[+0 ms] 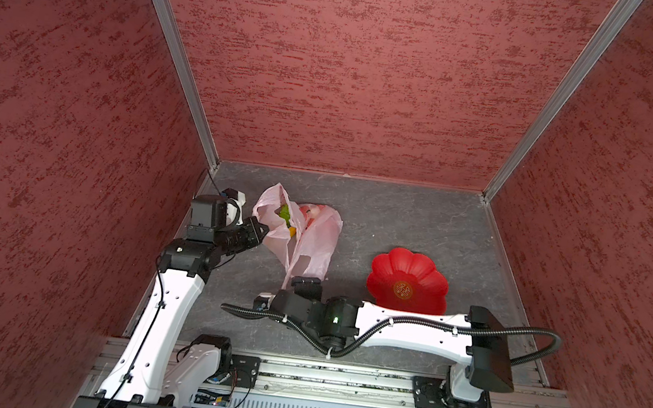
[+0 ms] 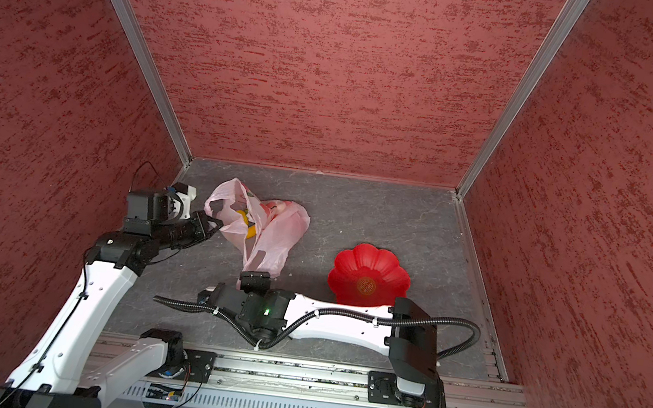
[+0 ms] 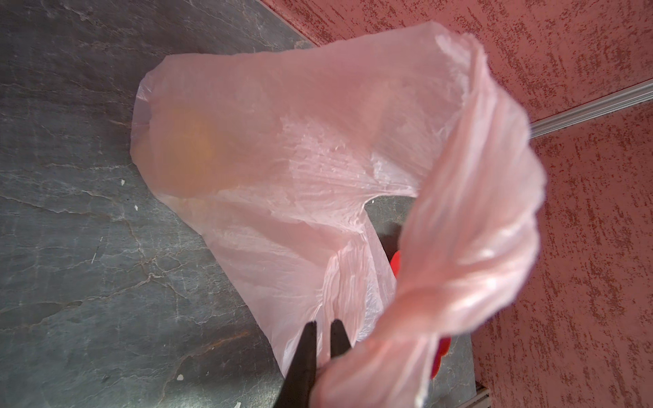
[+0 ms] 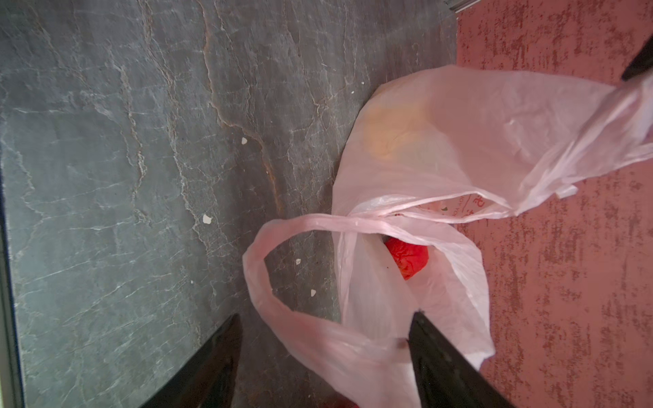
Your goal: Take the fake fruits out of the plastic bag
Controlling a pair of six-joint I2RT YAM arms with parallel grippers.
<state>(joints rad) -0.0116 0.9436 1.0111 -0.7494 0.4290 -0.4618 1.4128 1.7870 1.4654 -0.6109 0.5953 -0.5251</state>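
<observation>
Left wrist view: left gripper point(image 3: 324, 323) pinched on plastic bag point(image 3: 282, 141) handle. Right wrist view only: right gripper point(image 4: 327, 315) spread astride loop.

Both arms pair white moulded links with black joint housings; the left arm point(image 1: 162, 312) carries a thin black cable point(image 1: 159, 305), the right arm point(image 1: 406, 331) a ribbed black hose point(image 1: 511, 334) and a small green light point(image 1: 335, 320).

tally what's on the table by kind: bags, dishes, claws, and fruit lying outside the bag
bag: 1
red dish: 1
claws: 2 (left claw shut on the bag, right claw open)
fruit outside the bag: 0 (what shows is inside, too hidden to count)
total: 4
</observation>
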